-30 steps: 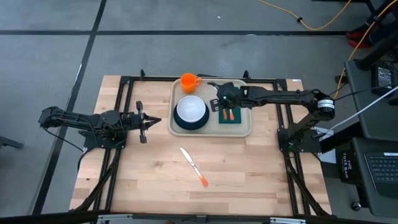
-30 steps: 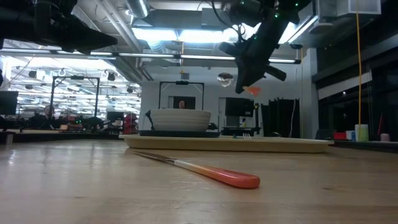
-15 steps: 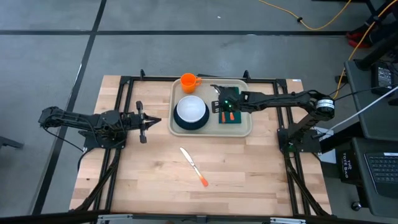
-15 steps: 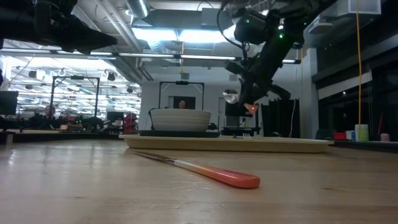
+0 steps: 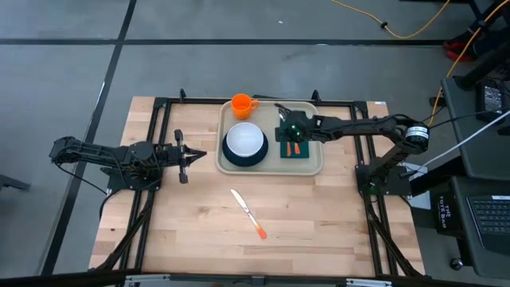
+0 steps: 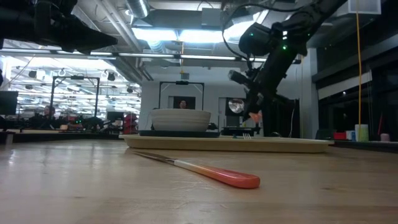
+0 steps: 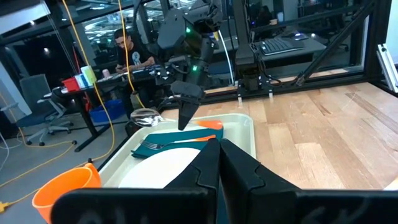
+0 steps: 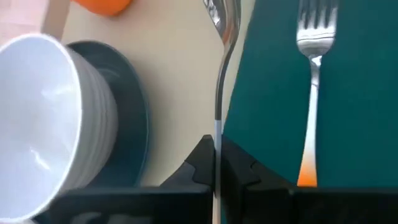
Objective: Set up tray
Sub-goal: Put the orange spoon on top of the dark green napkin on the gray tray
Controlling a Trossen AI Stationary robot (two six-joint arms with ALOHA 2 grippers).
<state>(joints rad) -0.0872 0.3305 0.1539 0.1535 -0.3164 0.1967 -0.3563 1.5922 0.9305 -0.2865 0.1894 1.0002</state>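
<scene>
**Spoon low over the tray, little room to spare**

My right jaws were clamped on the handle of the spoon (image 8: 219,93), which hung above the strip of bare tray between the green napkin (image 8: 273,93) and the dark plate (image 8: 134,124). In the low view its bowl end was clear of the tray.

If I had let go from that height, I judged it could bounce or roll. A slight drift would have laid it half on the napkin beside the fork (image 8: 313,74), or knocked it against the plate under the white bowl (image 5: 244,140). Farther off, the orange cup (image 5: 241,104) looked safe.

The tray (image 5: 319,169) was beige, broad and low-rimmed with rounded corners. It lay flat at the far middle of the bench (image 5: 199,223). A knife (image 5: 249,213) lay outside it. My left jaws waited together, well apart.
</scene>
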